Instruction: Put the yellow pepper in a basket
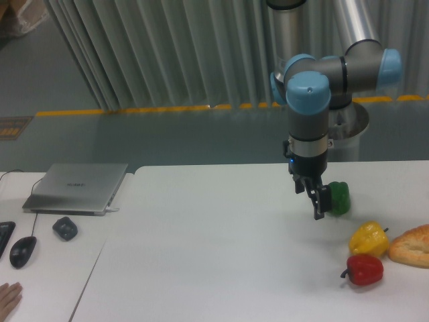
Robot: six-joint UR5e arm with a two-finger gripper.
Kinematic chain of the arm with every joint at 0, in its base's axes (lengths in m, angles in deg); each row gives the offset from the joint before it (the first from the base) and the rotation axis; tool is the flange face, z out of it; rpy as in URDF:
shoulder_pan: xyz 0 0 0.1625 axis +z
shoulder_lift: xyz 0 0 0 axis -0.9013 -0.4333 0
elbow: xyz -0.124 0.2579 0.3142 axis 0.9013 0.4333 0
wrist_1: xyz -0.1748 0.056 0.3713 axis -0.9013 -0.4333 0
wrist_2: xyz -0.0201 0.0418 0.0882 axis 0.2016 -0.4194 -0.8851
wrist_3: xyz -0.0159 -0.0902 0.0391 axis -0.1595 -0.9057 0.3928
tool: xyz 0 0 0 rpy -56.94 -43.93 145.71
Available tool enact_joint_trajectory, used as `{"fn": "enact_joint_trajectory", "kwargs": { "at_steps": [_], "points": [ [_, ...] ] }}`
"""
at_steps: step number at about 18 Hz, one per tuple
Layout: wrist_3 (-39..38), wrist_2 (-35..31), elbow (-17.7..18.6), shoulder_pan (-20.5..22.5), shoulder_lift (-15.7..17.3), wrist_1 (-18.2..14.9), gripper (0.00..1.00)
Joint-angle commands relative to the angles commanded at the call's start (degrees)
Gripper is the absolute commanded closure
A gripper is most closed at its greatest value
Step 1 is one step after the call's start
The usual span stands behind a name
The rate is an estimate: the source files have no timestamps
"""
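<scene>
The yellow pepper [369, 237] lies on the white table [214, 255] near the right edge, and the red pepper and the bread touch it. My gripper [321, 208] hangs above the table, up and to the left of the pepper and well apart from it. It holds nothing. Its dark fingers [316, 200] show apart, with an open gap between them. No basket is in view.
A green pepper [338, 198] sits just right of and behind the gripper. A red pepper [364, 268] lies in front of the yellow one, and a bread loaf [410, 245] at the right edge. A laptop [77, 188], mouse [22, 251] and small dark object [65, 228] are on the left desk.
</scene>
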Motion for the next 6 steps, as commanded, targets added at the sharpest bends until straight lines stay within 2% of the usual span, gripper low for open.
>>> {"fn": "enact_joint_trajectory", "kwargs": {
  "at_steps": [6],
  "points": [
    [0.00,0.00,0.00,0.09,0.17,0.00,0.00]
  ]
}}
